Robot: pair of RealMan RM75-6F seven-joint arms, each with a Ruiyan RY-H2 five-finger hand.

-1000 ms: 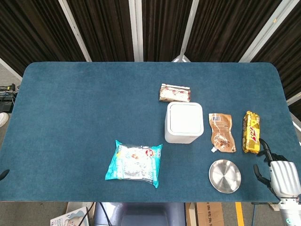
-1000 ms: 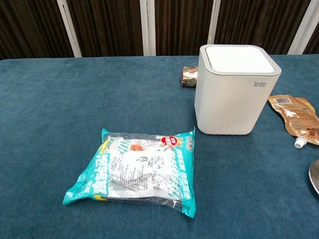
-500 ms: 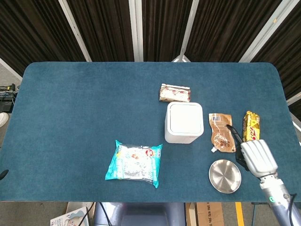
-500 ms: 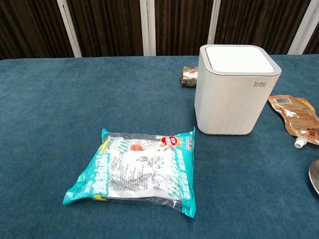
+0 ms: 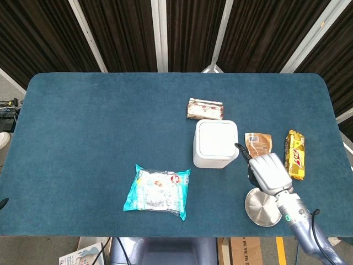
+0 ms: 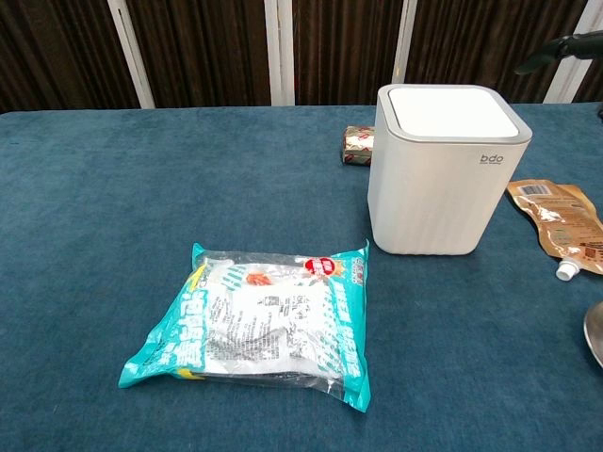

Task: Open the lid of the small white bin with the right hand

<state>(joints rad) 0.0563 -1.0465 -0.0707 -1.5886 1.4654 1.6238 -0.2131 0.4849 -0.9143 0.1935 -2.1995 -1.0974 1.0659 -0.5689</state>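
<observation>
The small white bin (image 5: 215, 144) stands right of the table's middle with its flat lid (image 5: 218, 137) down. In the chest view the bin (image 6: 443, 188) is at the upper right, its lid (image 6: 452, 110) lying flush in the rim. My right hand (image 5: 268, 171) hovers just right of the bin, over the brown pouch, holding nothing. Its dark fingers (image 5: 241, 150) reach toward the bin's right side, and I cannot tell whether they touch it. Only a dark fingertip (image 6: 563, 46) shows in the chest view, above and right of the lid. My left hand is out of sight but for a dark fingertip at the head view's left edge.
A teal snack bag (image 5: 158, 191) lies front-left of the bin. A brown pouch (image 5: 258, 142) is partly under my right hand, with a yellow bar (image 5: 294, 155) further right. A steel dish (image 5: 259, 210) sits below the wrist. A wrapped packet (image 5: 205, 109) lies behind the bin.
My right hand has travelled from the table's front right corner up and to the left, across the pouch, to the bin's right side. Its fingertip now shows in the chest view.
</observation>
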